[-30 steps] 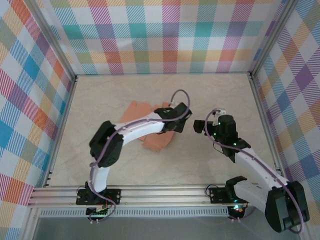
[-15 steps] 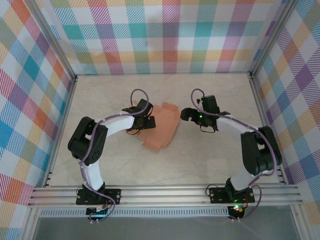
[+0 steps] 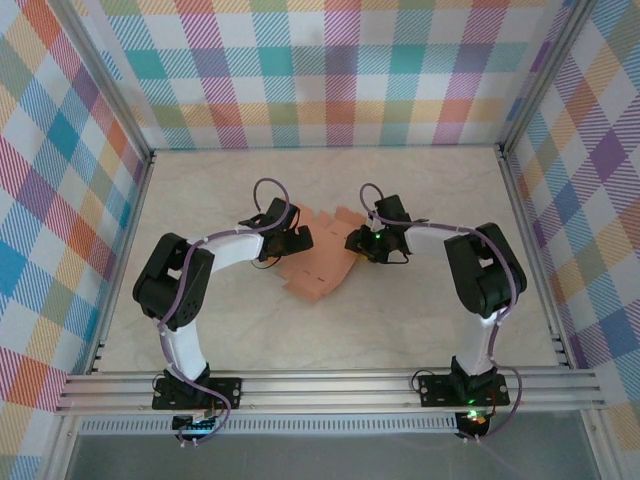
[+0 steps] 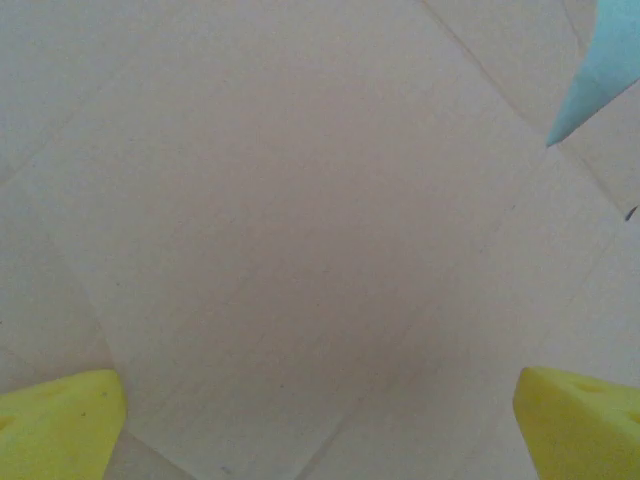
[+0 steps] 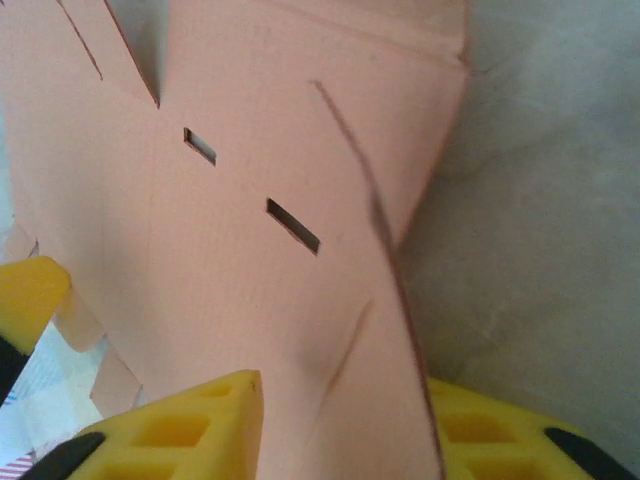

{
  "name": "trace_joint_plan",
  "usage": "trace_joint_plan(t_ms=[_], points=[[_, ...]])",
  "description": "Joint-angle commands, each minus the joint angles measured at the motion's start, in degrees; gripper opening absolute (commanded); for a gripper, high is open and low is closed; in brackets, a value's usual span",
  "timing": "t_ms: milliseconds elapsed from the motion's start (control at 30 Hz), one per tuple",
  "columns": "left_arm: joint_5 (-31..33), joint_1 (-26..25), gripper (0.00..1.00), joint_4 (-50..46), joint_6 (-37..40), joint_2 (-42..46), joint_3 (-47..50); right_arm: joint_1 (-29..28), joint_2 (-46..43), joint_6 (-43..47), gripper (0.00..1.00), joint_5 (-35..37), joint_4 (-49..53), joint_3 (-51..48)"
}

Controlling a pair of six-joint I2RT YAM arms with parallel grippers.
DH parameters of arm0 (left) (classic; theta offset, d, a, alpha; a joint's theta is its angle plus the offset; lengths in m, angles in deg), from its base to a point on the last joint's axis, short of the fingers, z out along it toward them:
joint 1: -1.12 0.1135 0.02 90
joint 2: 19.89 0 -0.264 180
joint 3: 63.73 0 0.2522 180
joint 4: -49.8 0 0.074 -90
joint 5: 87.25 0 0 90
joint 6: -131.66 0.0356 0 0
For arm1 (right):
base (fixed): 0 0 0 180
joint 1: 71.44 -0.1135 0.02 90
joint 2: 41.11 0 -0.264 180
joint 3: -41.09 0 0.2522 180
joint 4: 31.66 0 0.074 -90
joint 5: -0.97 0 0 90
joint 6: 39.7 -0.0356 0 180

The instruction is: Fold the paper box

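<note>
Top cam: paper box (image 3: 318, 265) is mostly flat, so basically every fold's left imo. The left gripper (image 3: 298, 238) is at its left edge and the right gripper (image 3: 356, 240) at its right edge. Left wrist: jaws wide apart. Right wrist: yellow fingers (image 5: 190, 425) straddle the box's raised edge, can't tell if they're pinching.

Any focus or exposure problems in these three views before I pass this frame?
Top external: sharp and evenly lit, with soft shadow by the paper box. Left wrist: very close, washed-out and soft, creases barely visible. Right wrist: the box's slots are fairly crisp, while the yellow fingers at the bottom edge blur.
</note>
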Motion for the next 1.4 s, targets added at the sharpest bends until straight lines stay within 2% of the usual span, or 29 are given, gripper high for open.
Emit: trace_joint_plan(t_ms=[0, 167, 233, 333, 467, 633, 833, 1000, 1133, 1267, 1367], points=[[-1.9, 0.0, 1.00, 0.0, -1.2, 2.0, 1.9, -0.1, 0.3, -1.1, 0.27, -1.3, -0.5, 1.3], [-0.5, 0.0, 1.00, -0.2, -0.8, 5.0, 3.3, 1.0, -0.7, 0.2, 0.08, -2.7, -5.3, -1.4], [0.0, 0.0, 1.00, -0.5, -0.5, 5.7, 3.5, 1.4, -1.1, 0.3, 0.04, -4.8, -9.4, -3.0], [0.2, 0.1, 1.00, -0.5, -0.5, 6.8, 4.2, 2.0, -2.1, 2.0, 0.03, -7.6, -14.1, -4.9], [-0.3, 0.1, 1.00, 1.1, 0.0, 10.3, 5.7, 3.1, -2.5, 10.8, 0.02, -13.4, -15.6, -4.8], [-1.0, 1.5, 1.00, 1.4, 3.4, 16.2, 6.3, 5.8, -2.4, 14.1, 0.00, -18.1, -17.4, -5.0], [-4.2, 6.7, 1.00, 2.1, 4.2, 20.2, 8.1, 6.5, -2.9, 22.2, 0.00, -16.8, -7.8, -1.4], [-10.0, 12.5, 1.00, 4.1, 6.0, 22.2, 10.2, 6.6, -3.8, 26.9, 0.00, -19.2, -4.0, -0.3], [-10.3, 15.8, 1.00, 5.7, 6.6, 22.3, 12.5, 6.9, -3.8, 28.6, 0.00, -19.8, -2.9, 0.4], [-18.1, 21.9, 1.00, 15.0, 4.5, 23.3, 19.9, 7.6, -4.0, 29.4, 0.00, -21.1, -1.3, 1.4], [-24.3, 24.2, 1.00, 19.9, 4.8, 22.3, 23.2, 7.7, -3.9, 30.3, 0.00, -22.2, 0.0, 2.0]])
